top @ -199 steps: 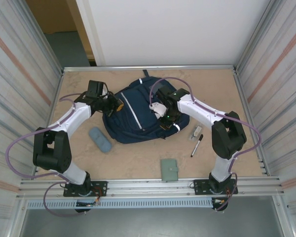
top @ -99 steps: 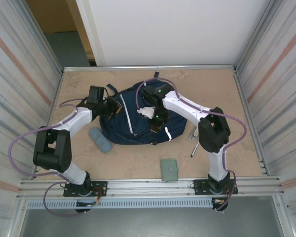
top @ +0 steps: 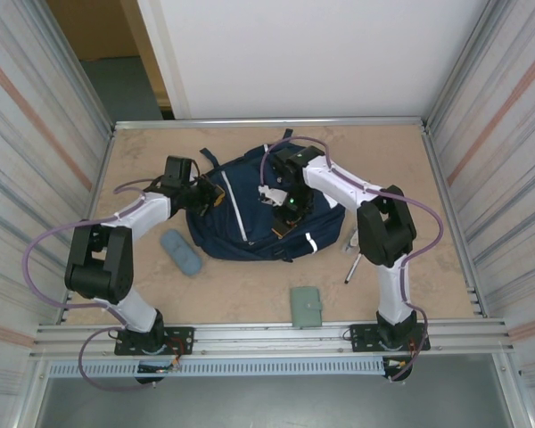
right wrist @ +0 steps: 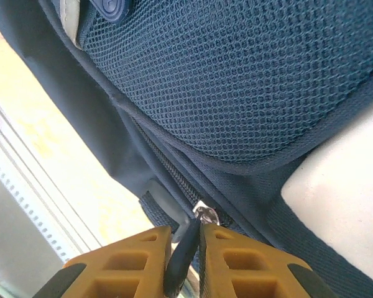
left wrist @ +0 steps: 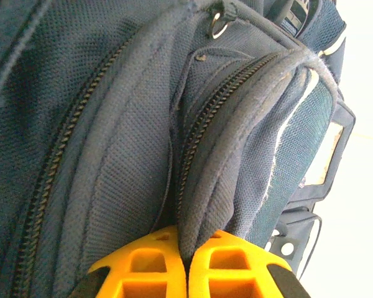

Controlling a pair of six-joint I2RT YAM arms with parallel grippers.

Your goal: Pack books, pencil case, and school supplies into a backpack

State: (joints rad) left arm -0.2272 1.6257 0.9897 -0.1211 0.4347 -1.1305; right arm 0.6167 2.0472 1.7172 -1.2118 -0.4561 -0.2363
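left gripper [left wrist: 185,248]: clamped tight on a fold of fabric next to a zip, at the left side of the backpack [top: 241,236], basically pinning it.
right gripper [right wrist: 184,245]: over the backpack's right half, fingers narrow with the dark zip pull [right wrist: 188,236] pinched between them.
step: looks like getting the backpack open, nothing's going in yet imo.
next: I'd guess run the pull straight along the zip track while the left side holds the fabric taut, otherwise the tab slips out.
booklet [top: 307,306]: well off the backpack's near side.
pencil case [top: 180,252]: just off its near-left corner.
marker [top: 349,272]: by the near-right corner, half behind the right arm.
hard to tell: how far the zip is open and what's inside the backpack.
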